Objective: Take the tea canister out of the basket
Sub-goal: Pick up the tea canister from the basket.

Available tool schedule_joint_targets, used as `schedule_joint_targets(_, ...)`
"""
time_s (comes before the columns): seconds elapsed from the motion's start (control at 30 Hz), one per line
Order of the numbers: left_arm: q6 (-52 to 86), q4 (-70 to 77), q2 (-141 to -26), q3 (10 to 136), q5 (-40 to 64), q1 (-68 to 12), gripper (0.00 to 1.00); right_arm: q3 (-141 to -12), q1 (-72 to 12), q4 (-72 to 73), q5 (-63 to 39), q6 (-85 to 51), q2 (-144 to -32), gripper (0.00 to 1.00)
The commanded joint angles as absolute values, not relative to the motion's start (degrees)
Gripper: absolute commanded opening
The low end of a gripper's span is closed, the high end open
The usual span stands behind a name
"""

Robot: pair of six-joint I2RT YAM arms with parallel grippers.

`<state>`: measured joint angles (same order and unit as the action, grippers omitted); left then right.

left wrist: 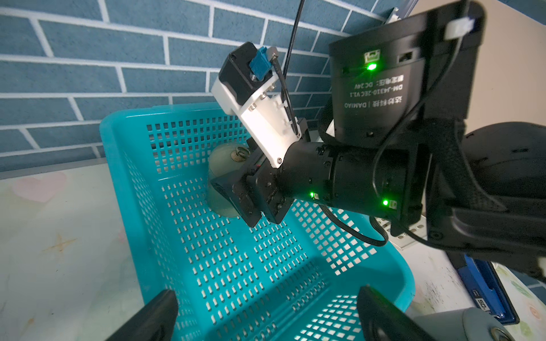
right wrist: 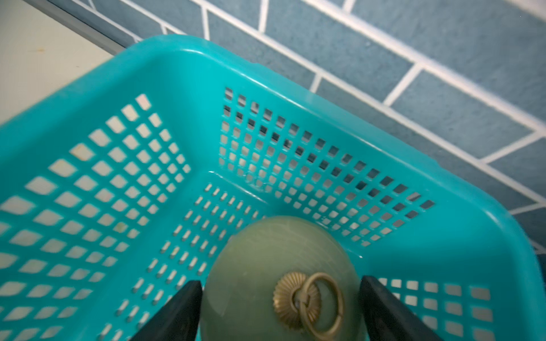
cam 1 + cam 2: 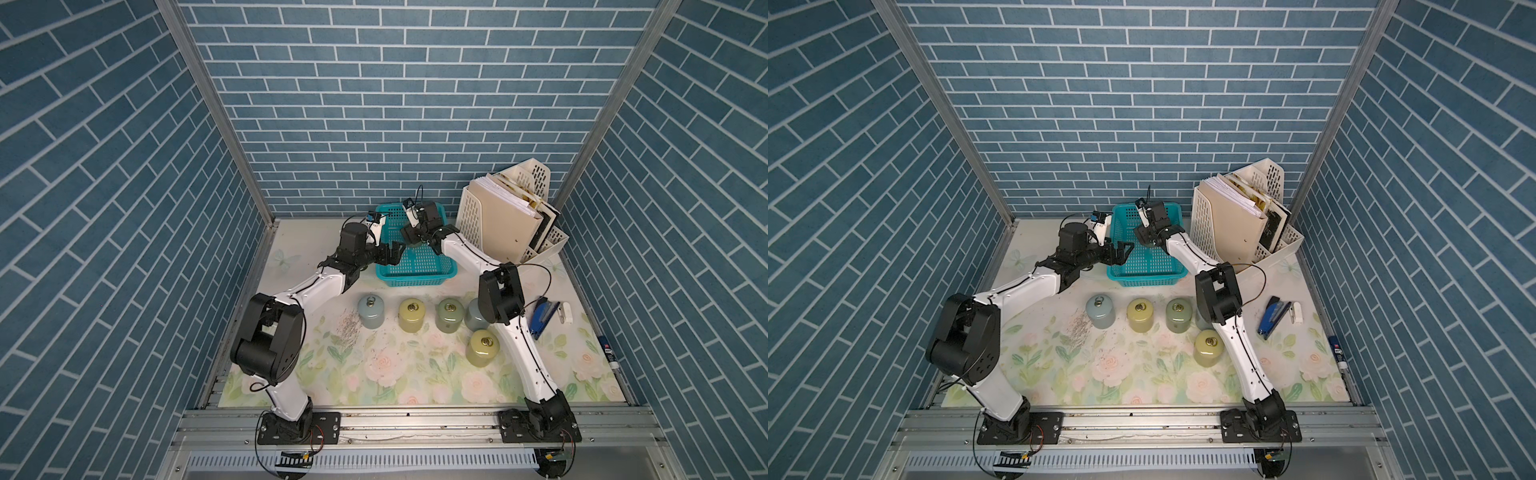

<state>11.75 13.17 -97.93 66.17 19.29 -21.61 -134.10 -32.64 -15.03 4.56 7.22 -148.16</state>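
The teal basket stands at the back of the table against the brick wall. A green tea canister with a brass ring on its lid stands upright inside it, near a far corner. My right gripper reaches down into the basket, and its two black fingers press the canister's opposite sides. In the left wrist view one finger lies against the canister. In both top views the right gripper hides the canister. My left gripper hangs open over the basket's left rim, holding nothing.
Several tea canisters stand on the floral mat in front of the basket. A cream file holder full of folders is right of the basket. A blue stapler and a glue stick lie at the right. Dark marks are on the mat at the left.
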Motion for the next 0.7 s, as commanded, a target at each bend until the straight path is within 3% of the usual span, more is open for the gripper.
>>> schedule_joint_targets(0.0,10.2,13.35,-95.8,65.51,19.07,-21.23,1.0,-133.64,-32.96,-17.69,2.59,2.9,-146.53,0.93)
schedule_joint_targets(0.1,9.93,13.25,-95.49,65.47,18.87,-21.21,1.0,-133.51,-32.85,-16.16,3.6,1.54,-145.55,0.99)
schedule_joint_targets(0.67,11.07,14.04,-94.31,63.54,19.41,-21.19,1.0,-138.21,-31.03,-17.66,0.38,-2.16,-151.51,0.97)
